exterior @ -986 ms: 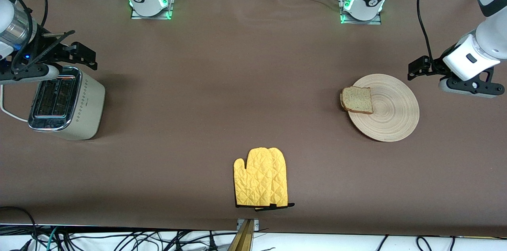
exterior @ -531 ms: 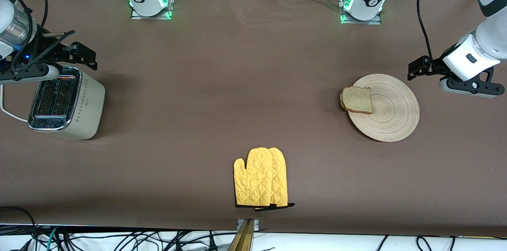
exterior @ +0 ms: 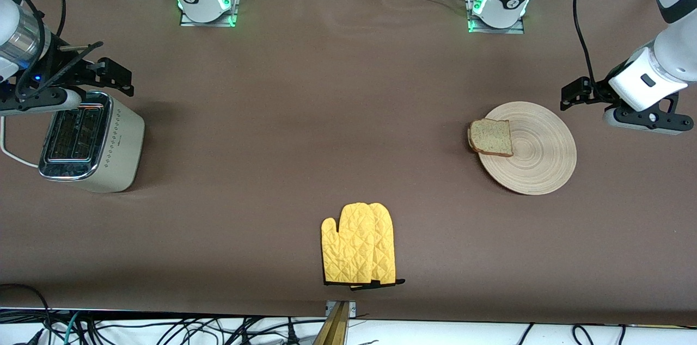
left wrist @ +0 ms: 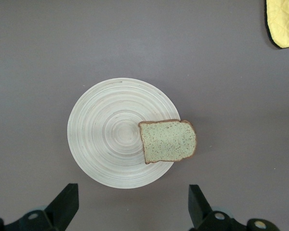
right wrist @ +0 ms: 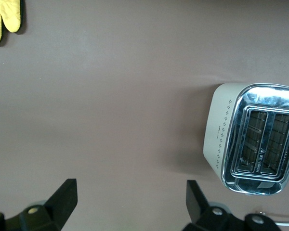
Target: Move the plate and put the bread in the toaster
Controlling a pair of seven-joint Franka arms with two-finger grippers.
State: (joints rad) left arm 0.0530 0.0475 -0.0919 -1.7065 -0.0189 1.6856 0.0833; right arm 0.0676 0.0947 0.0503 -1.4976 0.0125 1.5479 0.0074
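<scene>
Two robot arms wait, jaws spread wide and empty, over a brown table (exterior: 337,116)
Bread (exterior: 491,137) overhangs the plate (exterior: 536,160) rim at the left gripper's (left wrist: 130,207) end; the toaster (exterior: 90,143) stands under the right gripper (right wrist: 130,204), with bare cloth and a yellow mitt (exterior: 358,244) between

The plate (exterior: 536,152), a round pale wooden disc with ring grooves, lies flat on the bench toward the left arm's end. The bread (exterior: 491,137), a square speckled brown slice with darker crust, lies flat on the plate's rim, overhanging its edge. The toaster (exterior: 90,141), cream-white with chrome top and two empty slots, stands upright at the right arm's end.
</scene>
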